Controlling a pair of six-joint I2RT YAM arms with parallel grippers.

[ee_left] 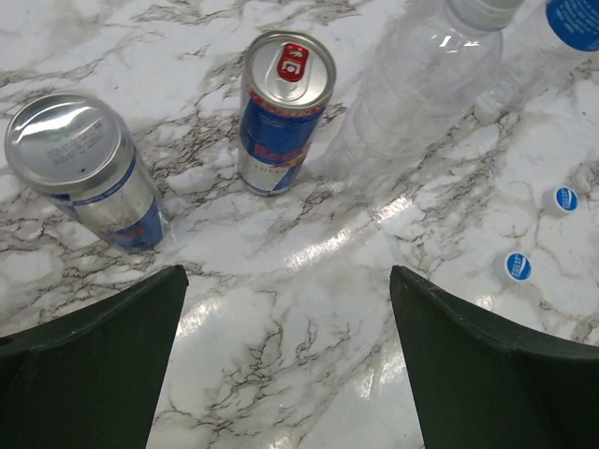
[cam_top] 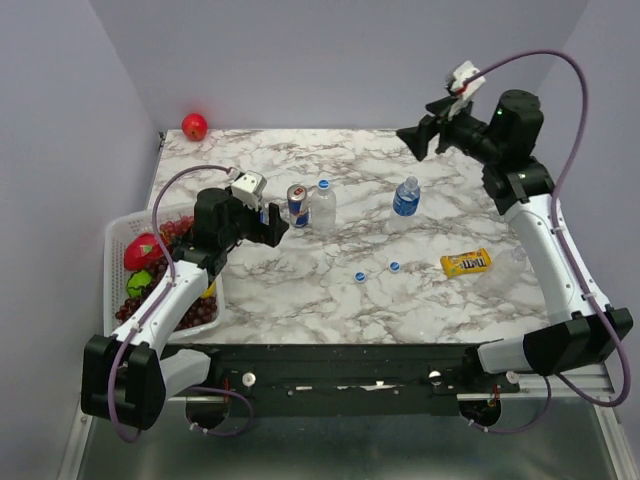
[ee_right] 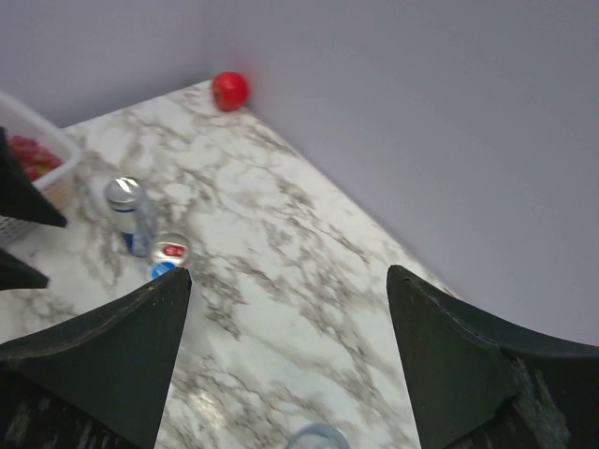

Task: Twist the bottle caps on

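Two loose blue bottle caps [cam_top: 359, 276] [cam_top: 394, 266] lie on the marble table; they also show in the left wrist view [ee_left: 518, 267] [ee_left: 564, 198]. An unlabelled clear bottle [cam_top: 323, 208] [ee_left: 421, 84] stands mid-table with a blue cap on top. A blue-labelled bottle [cam_top: 406, 198] stands to its right, uncapped. My left gripper [cam_top: 275, 226] [ee_left: 287, 281] is open and empty, low over bare table, left of the clear bottle. My right gripper [cam_top: 415, 140] [ee_right: 288, 276] is open and empty, raised high over the far right; a bottle top [ee_right: 318, 438] shows below it.
Two blue-and-silver drink cans [ee_left: 285, 112] [ee_left: 84, 173] stand just ahead of the left gripper. A white basket [cam_top: 118, 240] of fruit sits at the left edge. A red apple [cam_top: 194, 126] is in the far left corner. A yellow candy bag [cam_top: 466, 262] lies at the right.
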